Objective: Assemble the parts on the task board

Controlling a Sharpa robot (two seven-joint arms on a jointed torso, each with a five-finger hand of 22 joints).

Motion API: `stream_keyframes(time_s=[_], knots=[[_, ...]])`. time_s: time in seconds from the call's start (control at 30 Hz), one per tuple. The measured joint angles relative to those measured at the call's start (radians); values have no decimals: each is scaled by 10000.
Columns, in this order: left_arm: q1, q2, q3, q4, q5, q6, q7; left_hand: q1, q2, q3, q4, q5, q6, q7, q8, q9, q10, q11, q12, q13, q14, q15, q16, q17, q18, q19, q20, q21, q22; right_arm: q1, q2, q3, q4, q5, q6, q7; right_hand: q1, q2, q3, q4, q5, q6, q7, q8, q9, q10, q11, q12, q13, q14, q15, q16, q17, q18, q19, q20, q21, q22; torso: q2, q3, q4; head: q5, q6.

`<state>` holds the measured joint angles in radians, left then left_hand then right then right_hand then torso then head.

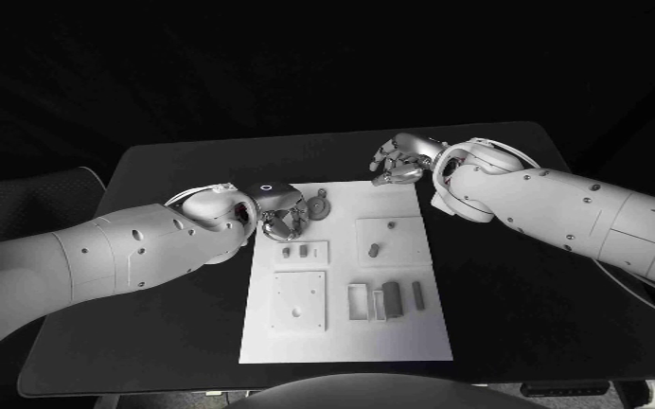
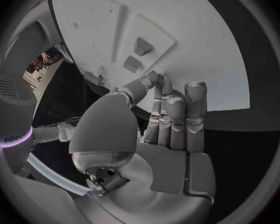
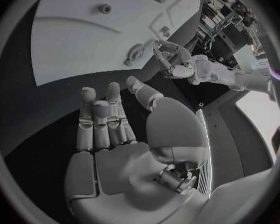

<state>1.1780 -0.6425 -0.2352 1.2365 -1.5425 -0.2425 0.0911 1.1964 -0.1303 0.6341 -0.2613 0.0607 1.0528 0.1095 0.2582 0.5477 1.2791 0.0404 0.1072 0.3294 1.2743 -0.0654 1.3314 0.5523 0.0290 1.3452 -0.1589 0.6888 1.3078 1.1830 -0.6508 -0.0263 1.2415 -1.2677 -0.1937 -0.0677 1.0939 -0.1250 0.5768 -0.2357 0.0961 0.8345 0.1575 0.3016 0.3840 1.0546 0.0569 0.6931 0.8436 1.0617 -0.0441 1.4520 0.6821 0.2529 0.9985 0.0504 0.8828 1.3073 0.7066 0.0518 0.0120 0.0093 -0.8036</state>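
A black table (image 1: 178, 168) in a dark room carries the flat white rectangular task board (image 1: 348, 333) at its middle. On the board lie small grey parts: a round disc-shaped grey part (image 1: 318, 207) near the far left corner, 2 short grey pegs (image 1: 295, 252) on a raised square plate just below it, 2 grey pegs (image 1: 376, 250) on the square plate to their right, and upright grey blocks (image 1: 393, 298) beside an open rectangular frame toward the near right. The left silver many-fingered hand (image 1: 280, 220) sits at the board's far left edge, just beside the disc; from the left wrist its fingers (image 2: 177, 119) lie straight and close together with nothing between them, its thumb reaching toward the board. The right silver many-fingered hand (image 1: 400, 161) hovers just beyond the board's far right corner, over the table, fingers (image 3: 102, 117) loosely extended and holding nothing.
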Motion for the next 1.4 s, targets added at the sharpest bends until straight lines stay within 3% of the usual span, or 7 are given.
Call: stream_keyframes(time_s=[0.53,0.83,1.4], knots=[[5,105,5,-115,-4,111,0,17,-7,-55,-52,-36,-50,41,0,-1,39,-38,-28,73,-42,-43,-39,1,-2,-3,0,0,-2,-4,12,0,-17,0,11,2,0,0,0,0,0,5,49,0,1,0,0,0,1,-32,-17,0,0,-43,0,0,0,7,-3,-4,0,1,-13],[-28,139,-3,-216,-6,167,-1,-166,-269,-184,-116,-28,-395,218,-152,-95,45,16,-58,175,-96,-20,-40,1,-9,-57,-17,-1,-3,-6,7,0,-21,0,13,4,-41,41,1,0,0,6,47,0,2,0,0,0,1,-41,-6,0,0,-48,0,0,0,6,-2,-5,-4,-17,-39],[-44,148,-11,-232,-17,212,-31,-176,-356,-209,-92,-28,-436,246,-151,-94,9,50,-75,229,-96,-19,-40,2,-16,-72,0,-39,-4,-10,11,0,-28,0,23,4,-41,41,28,27,0,15,34,0,3,0,0,0,2,-45,4,0,-1,-57,0,0,0,5,-2,-3,-4,-21,-27]])
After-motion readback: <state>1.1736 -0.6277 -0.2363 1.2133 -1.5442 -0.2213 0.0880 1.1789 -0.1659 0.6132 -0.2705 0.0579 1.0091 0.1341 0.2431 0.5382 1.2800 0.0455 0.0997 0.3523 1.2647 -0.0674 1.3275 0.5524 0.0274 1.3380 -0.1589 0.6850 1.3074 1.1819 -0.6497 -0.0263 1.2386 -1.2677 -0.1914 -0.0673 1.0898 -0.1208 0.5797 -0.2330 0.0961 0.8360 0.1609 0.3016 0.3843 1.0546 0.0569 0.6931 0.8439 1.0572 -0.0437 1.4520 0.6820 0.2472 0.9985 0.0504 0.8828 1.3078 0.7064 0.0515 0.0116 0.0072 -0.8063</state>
